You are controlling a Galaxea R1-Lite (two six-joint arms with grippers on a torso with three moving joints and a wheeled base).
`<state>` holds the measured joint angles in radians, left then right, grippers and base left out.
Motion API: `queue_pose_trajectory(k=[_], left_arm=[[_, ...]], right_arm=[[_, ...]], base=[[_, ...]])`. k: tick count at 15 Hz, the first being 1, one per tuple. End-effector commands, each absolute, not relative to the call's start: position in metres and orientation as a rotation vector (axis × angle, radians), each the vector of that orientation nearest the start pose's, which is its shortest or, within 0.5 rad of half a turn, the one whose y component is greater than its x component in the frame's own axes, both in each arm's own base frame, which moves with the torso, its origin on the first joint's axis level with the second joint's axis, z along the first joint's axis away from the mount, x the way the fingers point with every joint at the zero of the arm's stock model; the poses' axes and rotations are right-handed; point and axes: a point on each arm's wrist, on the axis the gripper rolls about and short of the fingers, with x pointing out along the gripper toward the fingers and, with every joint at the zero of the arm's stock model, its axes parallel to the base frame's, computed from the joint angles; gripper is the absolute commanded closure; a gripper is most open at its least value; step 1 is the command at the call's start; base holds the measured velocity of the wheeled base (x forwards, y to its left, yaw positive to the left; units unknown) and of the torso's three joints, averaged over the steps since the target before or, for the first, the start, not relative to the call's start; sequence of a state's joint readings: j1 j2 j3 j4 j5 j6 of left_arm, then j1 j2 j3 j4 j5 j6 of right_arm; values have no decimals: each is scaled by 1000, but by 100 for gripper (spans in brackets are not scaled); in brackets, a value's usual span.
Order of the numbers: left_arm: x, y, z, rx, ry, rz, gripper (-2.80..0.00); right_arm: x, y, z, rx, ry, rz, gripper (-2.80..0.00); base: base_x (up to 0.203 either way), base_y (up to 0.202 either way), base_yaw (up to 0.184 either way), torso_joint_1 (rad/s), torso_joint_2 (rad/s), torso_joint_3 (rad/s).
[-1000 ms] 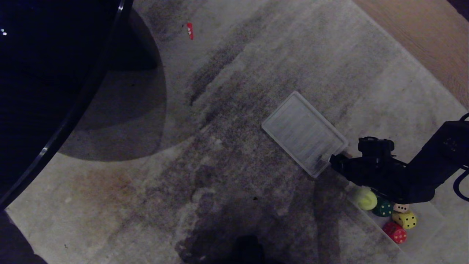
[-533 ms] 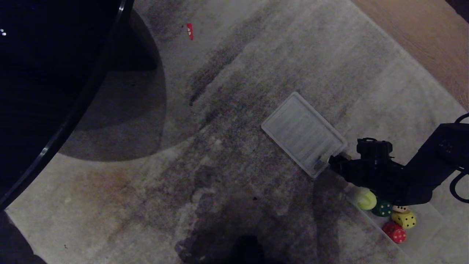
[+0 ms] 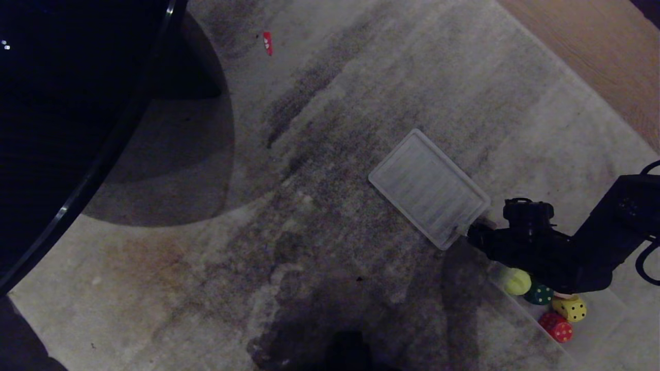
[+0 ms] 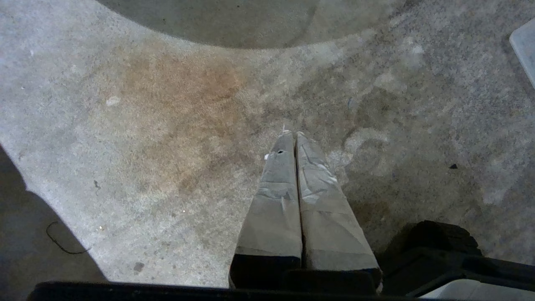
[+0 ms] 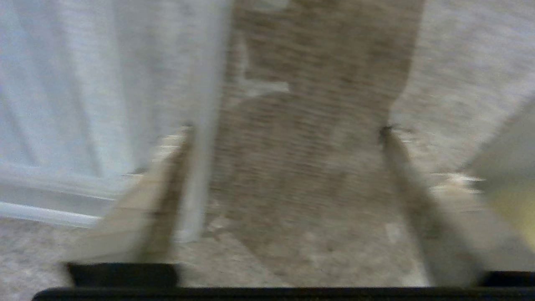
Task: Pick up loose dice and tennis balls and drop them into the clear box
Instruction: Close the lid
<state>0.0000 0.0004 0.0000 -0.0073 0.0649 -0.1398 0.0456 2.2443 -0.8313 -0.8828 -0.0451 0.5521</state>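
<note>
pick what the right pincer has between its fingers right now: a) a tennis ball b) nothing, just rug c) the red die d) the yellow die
b: in the right wrist view the right pincer stands open, with only rug between its fingers.

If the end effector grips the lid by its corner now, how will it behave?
The lid looks thin, flat and translucent, so it is probably light and may flex. Its ribbed plastic looks smooth and could slip. The right end effector is open at its corner, with nothing held.
</note>
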Motion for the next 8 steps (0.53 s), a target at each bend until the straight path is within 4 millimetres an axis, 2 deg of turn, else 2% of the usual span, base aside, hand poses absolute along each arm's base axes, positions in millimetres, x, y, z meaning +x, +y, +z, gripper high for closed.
queue_pose_trajectory(k=[1, 4, 8], left_arm=[[-23, 1, 76, -141, -9, 66, 0], [-23, 1, 76, -141, -9, 66, 0], [-23, 1, 76, -141, -9, 66, 0]], right_arm=[[379, 16, 21, 515, 513, -145, 0], [379, 19, 17, 512, 523, -137, 0], [378, 21, 24, 511, 498, -132, 0]], base=[[0, 0, 0, 0, 0, 0], [0, 0, 0, 0, 0, 0], [0, 0, 0, 0, 0, 0]])
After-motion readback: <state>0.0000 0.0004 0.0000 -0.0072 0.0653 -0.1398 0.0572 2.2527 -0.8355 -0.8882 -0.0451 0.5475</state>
